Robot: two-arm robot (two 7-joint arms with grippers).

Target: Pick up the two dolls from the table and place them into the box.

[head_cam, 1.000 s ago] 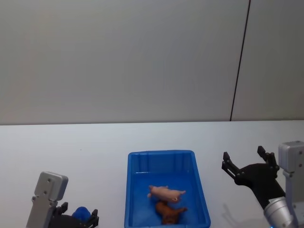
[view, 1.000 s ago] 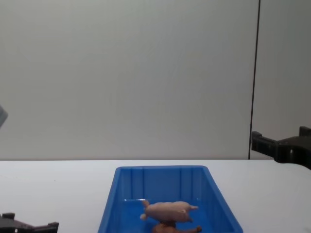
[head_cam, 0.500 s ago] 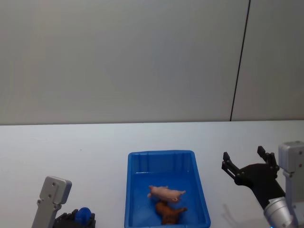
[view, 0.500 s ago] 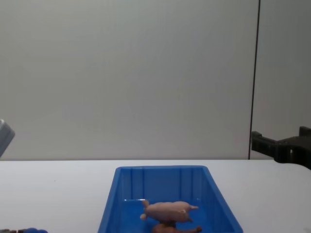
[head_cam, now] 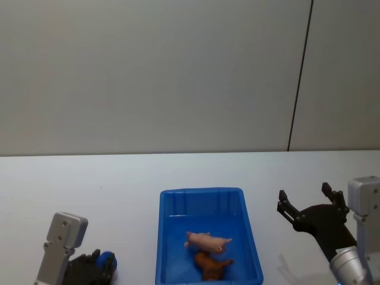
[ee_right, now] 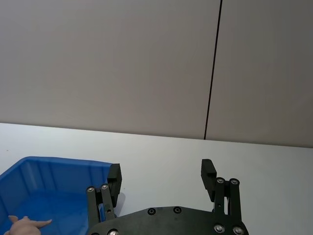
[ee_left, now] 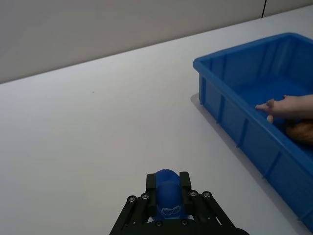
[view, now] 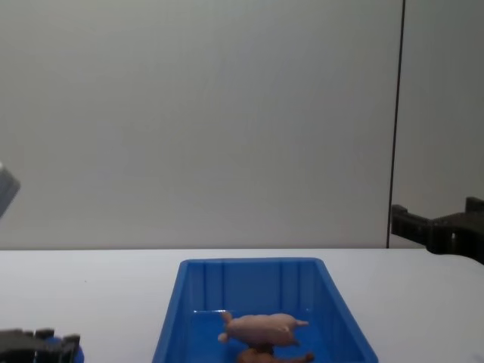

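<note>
The left gripper [ee_left: 168, 193] is sitting low over the table [head_cam: 119, 190], fingers pinching a small rounded blue object [ee_left: 167, 198] that bears a faint white mark, not legible. The right gripper [head_cam: 310, 202] is hovering above the table with its fingers spread wide and nothing between them. The box [head_cam: 249, 237] is lying between the two grippers, nearer the right one, and both dolls are resting inside it: the pink pig [head_cam: 208, 241] touching the brown animal [head_cam: 212, 264].

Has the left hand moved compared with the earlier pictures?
Yes. The left hand shifted slightly and closed on the small blue object.
</note>
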